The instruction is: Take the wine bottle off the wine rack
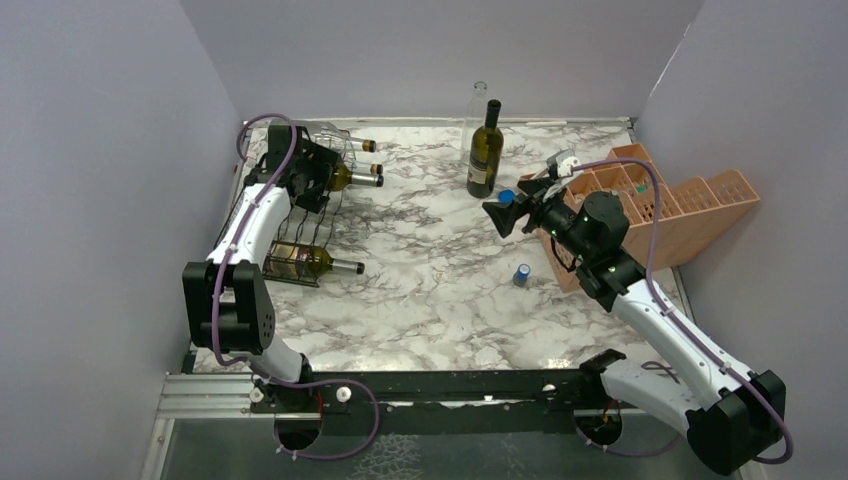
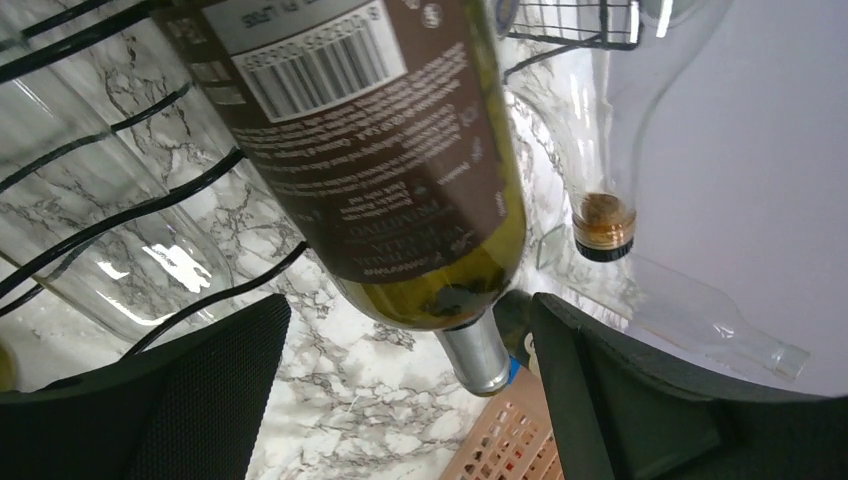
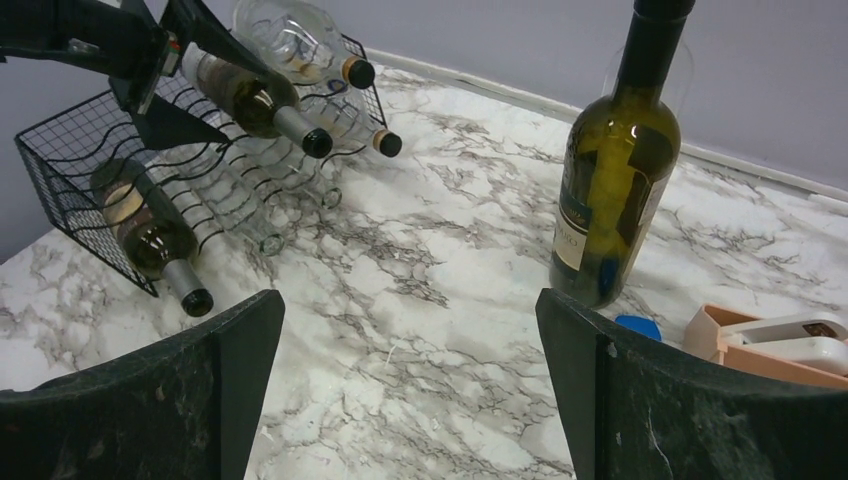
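Note:
The black wire wine rack (image 1: 300,215) stands at the far left and holds several bottles lying down. A green wine bottle (image 1: 352,178) with a brown label and a silver neck lies on its upper tier. My left gripper (image 1: 322,172) is at that bottle's body, jaws wide apart. In the left wrist view the bottle (image 2: 400,150) runs between and past the open left gripper (image 2: 410,305), clear of both fingers. My right gripper (image 1: 503,215) is open and empty over mid-table, as the right wrist view (image 3: 410,300) shows. The rack (image 3: 70,170) also shows there.
A clear bottle (image 1: 345,142) lies on the rack's top, another wine bottle (image 1: 312,262) on its lowest tier. A dark green bottle (image 1: 485,150) and a clear one (image 1: 478,105) stand at the back. A salmon crate (image 1: 690,205) is at right. A blue cap (image 1: 522,273) lies mid-table.

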`<state>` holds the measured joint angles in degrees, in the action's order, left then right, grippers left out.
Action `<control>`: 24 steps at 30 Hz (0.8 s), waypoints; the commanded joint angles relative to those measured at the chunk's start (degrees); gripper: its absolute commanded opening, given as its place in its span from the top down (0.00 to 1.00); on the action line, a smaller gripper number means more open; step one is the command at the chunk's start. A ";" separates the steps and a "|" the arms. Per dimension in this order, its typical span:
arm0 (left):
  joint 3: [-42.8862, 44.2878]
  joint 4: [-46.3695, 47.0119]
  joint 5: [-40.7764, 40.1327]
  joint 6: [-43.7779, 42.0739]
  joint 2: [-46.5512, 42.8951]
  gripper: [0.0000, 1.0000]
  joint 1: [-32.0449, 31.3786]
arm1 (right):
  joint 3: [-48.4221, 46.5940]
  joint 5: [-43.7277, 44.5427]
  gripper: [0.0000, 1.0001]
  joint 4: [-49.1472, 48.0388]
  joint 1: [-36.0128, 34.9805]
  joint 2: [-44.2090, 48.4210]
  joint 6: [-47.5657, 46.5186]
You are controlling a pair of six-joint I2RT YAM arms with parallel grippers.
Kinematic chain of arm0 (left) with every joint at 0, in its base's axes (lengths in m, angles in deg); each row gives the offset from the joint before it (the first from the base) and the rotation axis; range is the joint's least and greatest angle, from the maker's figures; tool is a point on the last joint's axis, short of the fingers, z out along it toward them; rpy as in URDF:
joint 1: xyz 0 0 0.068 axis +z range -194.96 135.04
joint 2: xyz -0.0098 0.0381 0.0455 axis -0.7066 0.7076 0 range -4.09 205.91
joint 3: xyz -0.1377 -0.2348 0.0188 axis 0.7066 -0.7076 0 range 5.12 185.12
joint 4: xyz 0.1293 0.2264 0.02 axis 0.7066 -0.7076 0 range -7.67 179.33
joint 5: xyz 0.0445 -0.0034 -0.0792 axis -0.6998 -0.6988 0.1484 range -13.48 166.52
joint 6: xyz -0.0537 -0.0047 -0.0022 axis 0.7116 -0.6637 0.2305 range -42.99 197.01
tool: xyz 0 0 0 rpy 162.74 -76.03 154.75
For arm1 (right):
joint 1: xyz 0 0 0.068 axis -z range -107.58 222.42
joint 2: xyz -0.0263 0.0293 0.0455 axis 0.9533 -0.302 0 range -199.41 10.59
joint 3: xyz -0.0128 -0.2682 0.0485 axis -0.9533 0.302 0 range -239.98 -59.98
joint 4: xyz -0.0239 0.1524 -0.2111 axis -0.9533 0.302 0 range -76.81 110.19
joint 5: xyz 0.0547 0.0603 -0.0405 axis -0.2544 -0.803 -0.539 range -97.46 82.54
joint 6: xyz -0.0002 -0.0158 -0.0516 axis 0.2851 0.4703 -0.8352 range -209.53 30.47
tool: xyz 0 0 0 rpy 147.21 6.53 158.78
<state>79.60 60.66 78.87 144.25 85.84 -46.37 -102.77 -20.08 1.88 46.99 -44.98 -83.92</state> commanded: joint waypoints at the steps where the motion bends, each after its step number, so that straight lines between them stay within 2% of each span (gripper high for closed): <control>1: -1.43 3.63 -0.58 6.68 0.92 0.04 0.05 | 0.33 -2.26 0.01 -2.66 0.21 1.65 -1.28; 9: -0.26 4.09 -4.59 6.13 0.96 0.07 0.09 | 1.07 -3.24 0.01 -2.92 0.21 3.14 -0.88; 20: 0.98 5.15 -6.96 5.69 3.10 0.01 0.09 | 0.69 -2.50 0.01 -2.50 0.21 3.77 -0.60; 24: 0.83 6.90 -7.71 5.17 3.67 0.05 0.07 | 0.88 -2.70 0.00 -2.64 0.23 4.23 -0.51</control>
<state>78.94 65.19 73.99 148.99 88.42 -46.46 -101.83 -21.92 0.35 46.99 -42.14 -84.47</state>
